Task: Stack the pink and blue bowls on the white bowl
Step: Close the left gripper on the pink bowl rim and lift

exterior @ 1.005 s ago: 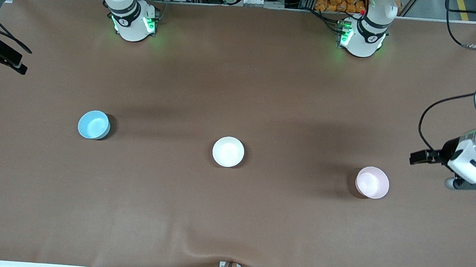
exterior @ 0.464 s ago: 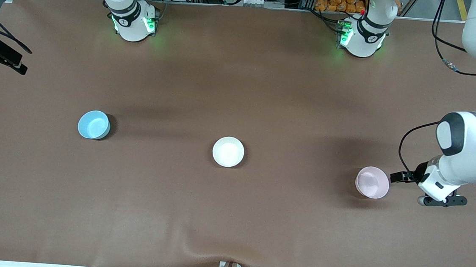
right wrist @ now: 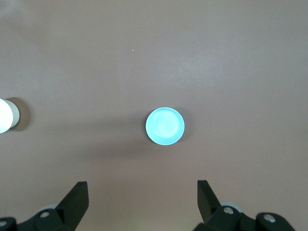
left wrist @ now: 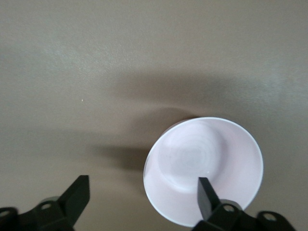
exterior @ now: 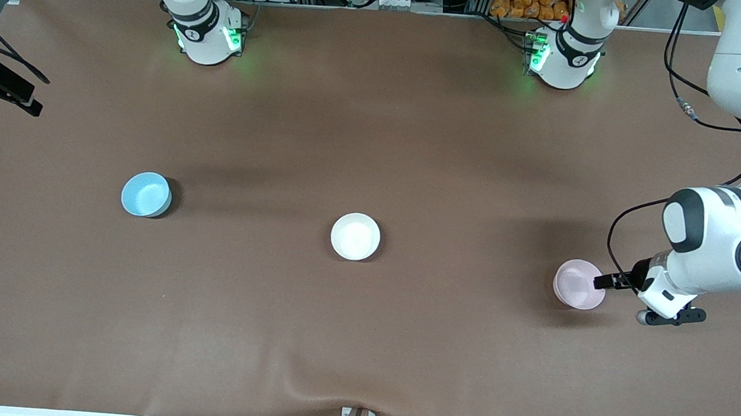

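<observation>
Since a second ago the left pincer (exterior: 603, 282) has swung in over the pink bowl (exterior: 579, 284) at the left arm's end of the tabletop (exterior: 360, 339), fingers apart astride its rim, so a grasp looks close.

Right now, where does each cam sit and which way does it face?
Front view: high across the table, facing both bases; shows blue bowl, white bowl, pink bowl and the left end effector at its rim.
Left wrist view: looks down on the pink bowl; own open fingers show.
Right wrist view: high above the blue bowl; own open fingers show.
Shared: both wrist bowls appear in front.
</observation>
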